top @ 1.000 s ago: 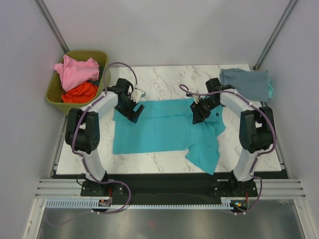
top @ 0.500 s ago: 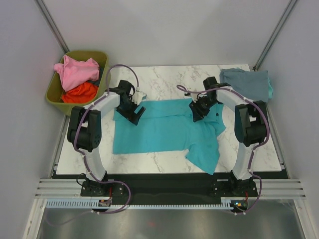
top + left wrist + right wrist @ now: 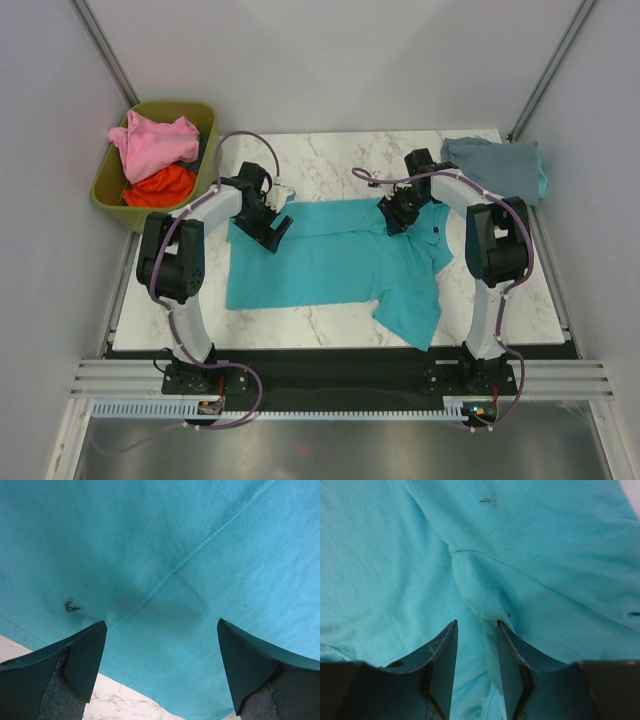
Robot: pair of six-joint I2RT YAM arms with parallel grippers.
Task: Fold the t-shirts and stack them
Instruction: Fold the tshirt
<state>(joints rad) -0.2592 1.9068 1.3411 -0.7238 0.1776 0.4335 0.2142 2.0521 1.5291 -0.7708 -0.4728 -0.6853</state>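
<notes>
The bright teal t-shirt (image 3: 330, 262) lies spread on the marble table, one sleeve trailing to the front right. My left gripper (image 3: 275, 228) is wide open, low over the shirt's back left part (image 3: 165, 570), near its hem. My right gripper (image 3: 393, 218) is down on the shirt's back right part. Its jaws are narrowly apart, and a raised ridge of teal cloth (image 3: 480, 600) runs between them, against the right finger (image 3: 512, 655). The dusty grey-blue t-shirt (image 3: 495, 168) lies folded at the back right corner. The pink t-shirt (image 3: 152, 140) and the orange-red t-shirt (image 3: 160, 185) are in the bin.
The olive-green bin (image 3: 108, 190) stands on the table's back left corner. Bare marble (image 3: 330, 165) shows behind the teal shirt and as a strip (image 3: 300, 325) in front of it. Grey walls close in the sides and back.
My right gripper has shifted a little towards the back along the shirt's far edge. My left gripper has barely moved. The shirts lie as before.
</notes>
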